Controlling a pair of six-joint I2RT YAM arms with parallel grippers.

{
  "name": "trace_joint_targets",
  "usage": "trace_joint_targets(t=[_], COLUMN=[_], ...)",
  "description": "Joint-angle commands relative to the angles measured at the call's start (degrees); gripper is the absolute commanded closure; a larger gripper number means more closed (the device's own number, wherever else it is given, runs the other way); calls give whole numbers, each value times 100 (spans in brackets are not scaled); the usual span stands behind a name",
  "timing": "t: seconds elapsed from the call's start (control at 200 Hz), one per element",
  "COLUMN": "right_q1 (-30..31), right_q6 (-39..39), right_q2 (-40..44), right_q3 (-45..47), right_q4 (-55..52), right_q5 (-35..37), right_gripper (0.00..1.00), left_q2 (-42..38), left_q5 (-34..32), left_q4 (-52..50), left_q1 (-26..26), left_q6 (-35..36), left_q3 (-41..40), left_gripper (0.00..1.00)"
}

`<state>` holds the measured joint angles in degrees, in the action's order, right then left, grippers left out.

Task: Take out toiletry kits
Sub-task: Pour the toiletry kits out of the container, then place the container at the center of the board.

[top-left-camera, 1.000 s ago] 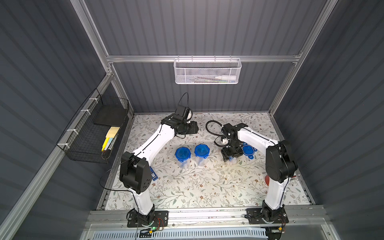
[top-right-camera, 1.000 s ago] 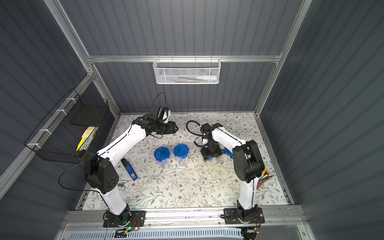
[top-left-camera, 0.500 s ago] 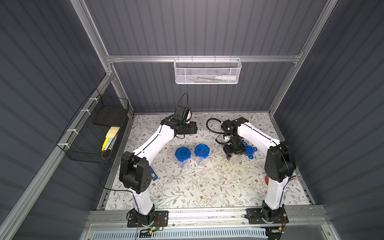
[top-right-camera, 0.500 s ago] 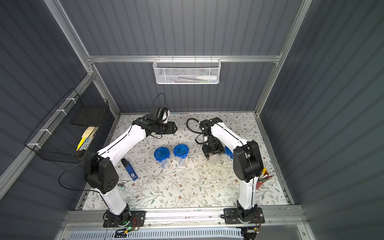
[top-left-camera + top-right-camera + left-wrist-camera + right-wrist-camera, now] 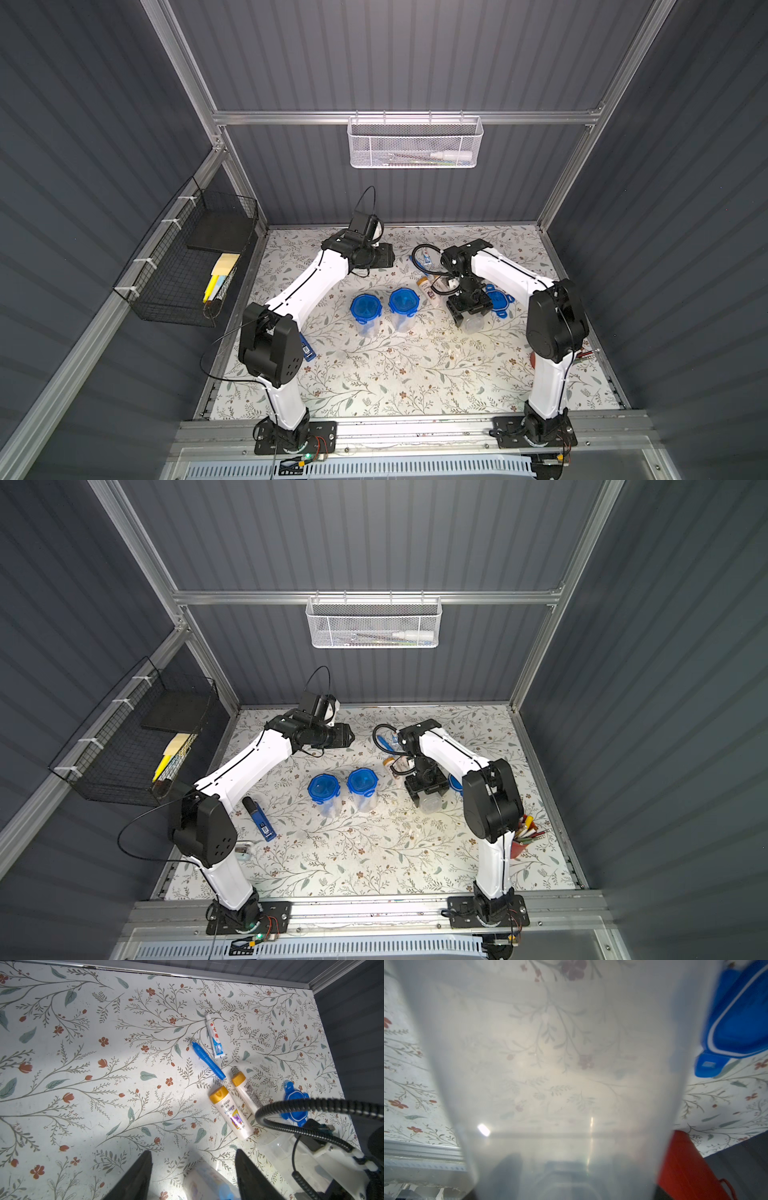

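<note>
Right hand (image 5: 471, 316) clamps emptied jar (image 5: 550, 1064); one kit (image 5: 230, 1111) lies loose on surface (image 5: 83, 1064). Left hand (image 5: 193, 1151) spread, empty. Next, I'd judge: park jar, unclip lidded jar (image 5: 365, 308).

In the left wrist view, one bottle (image 5: 230, 1113) carries a brand word in capital letters just below its yellow cap; it reads roughly "REPAND", though the letters are not certain. The smaller print and the coloured panel under it are too fine to read. The toothpaste tube (image 5: 215, 1040) bears two red Chinese characters, apparently "中华". The second bottle (image 5: 246, 1093) shows a dark block of tiny, illegible print. In a top view, the gadget (image 5: 259, 818) has a white printed label, also illegible.
</note>
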<state>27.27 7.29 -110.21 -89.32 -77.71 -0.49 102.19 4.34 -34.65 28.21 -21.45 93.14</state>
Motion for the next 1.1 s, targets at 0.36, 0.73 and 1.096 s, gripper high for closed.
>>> trace_joint_targets(t=[0.36, 0.73, 1.096], right_q1=[-208, -1262, -1601], right_q6=[82, 242, 419], right_q2=[1377, 749, -396], right_q3=[315, 96, -97], right_q4=[799, 3072, 4183], right_q5=[552, 781, 756], right_gripper=[59, 59, 50], left_q2=[-190, -472, -1452], left_q5=[-231, -413, -848], left_q4=[-103, -184, -147], left_q1=[62, 106, 106], left_q6=[0, -50, -219], left_q3=[160, -142, -926], left_gripper=[35, 24, 21])
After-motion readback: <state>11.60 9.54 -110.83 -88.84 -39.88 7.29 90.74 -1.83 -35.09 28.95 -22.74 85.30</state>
